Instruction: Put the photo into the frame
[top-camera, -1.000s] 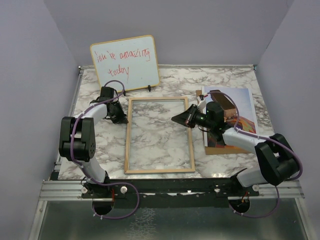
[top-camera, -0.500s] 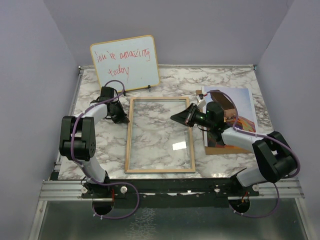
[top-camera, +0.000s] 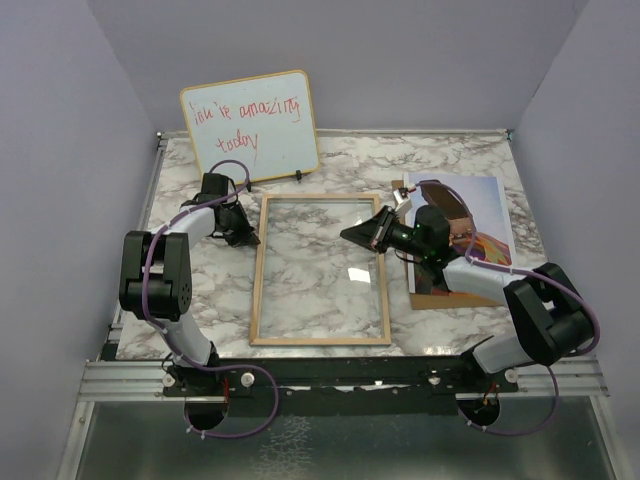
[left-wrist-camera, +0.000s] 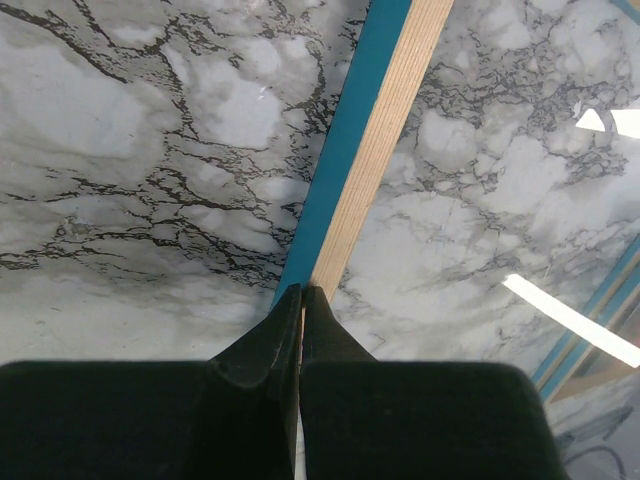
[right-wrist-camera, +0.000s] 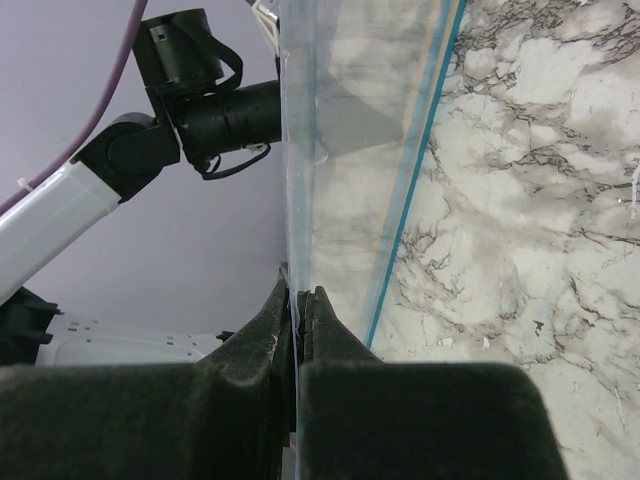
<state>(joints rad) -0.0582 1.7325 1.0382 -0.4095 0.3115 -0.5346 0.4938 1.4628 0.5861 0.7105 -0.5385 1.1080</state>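
Marble-patterned table with pale violet walls on three sides is what I see from the top camera. At the far left a whiteboard with red handwriting leans against the back wall.

In the middle lies the frame, its light wood face up, long sides running away from me, and the marble shows through the pane. The photo lies flat on the table just right of the frame, not inside it, and the right forearm crosses over it and hides its middle.

My left arm stands up from its base, reaches toward the back and bends at the wrist to the right. The left gripper points down at the frame's left rail, near the far corner. In the left wrist view its fingers are pressed together and the tips meet on the rail, where the blue side and the wood face join. I cannot tell if they pinch anything.

My right arm is folded low, with its elbow at the near right, and stretches to the left. The right gripper hangs high over the frame, near its right rail. In the right wrist view its fingers are clenched on the edge of a clear sheet, which runs straight up from between them.
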